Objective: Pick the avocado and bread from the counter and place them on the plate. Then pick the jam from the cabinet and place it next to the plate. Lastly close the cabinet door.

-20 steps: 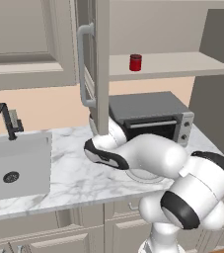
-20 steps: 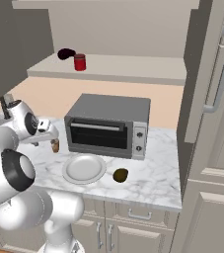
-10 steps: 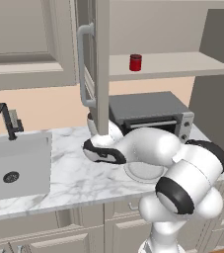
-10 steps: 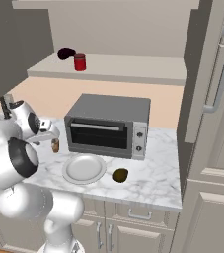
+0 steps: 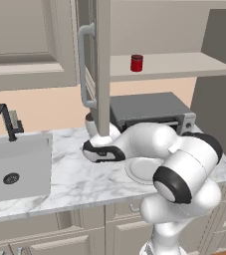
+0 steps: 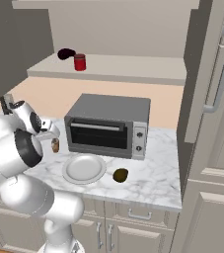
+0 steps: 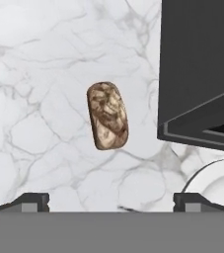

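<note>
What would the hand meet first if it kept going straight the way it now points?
Most likely the small oval brown bread lying on the white marble counter; it sits beyond the open fingertips, though depth is uncertain.

Grey toaster oven (image 6: 108, 126) sits at the back of the worktop — dark glass door, knobs on a pale panel at its right end; its dark corner also shows in the hand view (image 7: 202, 74). Steel sink (image 5: 15, 167) set in at left, black tap (image 5: 5, 122) behind it. Dark rounded object (image 6: 65, 53) on the shelf — too small to identify.
</note>
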Controlling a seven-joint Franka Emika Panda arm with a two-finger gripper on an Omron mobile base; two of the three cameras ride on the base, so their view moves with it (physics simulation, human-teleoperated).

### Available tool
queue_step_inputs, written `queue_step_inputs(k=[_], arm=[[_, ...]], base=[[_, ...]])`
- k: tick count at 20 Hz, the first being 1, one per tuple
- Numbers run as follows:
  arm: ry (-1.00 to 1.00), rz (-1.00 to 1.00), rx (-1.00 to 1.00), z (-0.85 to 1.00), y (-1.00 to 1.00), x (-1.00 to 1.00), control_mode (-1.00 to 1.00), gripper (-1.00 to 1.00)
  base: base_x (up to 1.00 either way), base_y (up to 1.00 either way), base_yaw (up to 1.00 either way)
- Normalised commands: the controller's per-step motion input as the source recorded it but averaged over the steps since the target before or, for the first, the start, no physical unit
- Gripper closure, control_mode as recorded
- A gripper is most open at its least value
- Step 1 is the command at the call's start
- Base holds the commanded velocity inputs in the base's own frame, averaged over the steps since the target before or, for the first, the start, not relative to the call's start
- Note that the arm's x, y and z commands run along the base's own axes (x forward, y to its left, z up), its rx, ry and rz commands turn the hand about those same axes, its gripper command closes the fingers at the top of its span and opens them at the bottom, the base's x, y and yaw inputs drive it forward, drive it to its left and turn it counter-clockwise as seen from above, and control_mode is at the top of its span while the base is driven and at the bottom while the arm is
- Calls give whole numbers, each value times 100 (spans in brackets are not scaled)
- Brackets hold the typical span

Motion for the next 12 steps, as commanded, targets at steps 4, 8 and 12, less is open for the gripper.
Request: queue_step_inputs(k=[4,8,12], arm=[[0,0,-2,-8,1,7,-100,-100],[0,0,0,-1,0,6,-100,-100],[0,0,0,0,0,12,-100,-100]], base=[[0,0,0],[0,0,0],[0,0,0]])
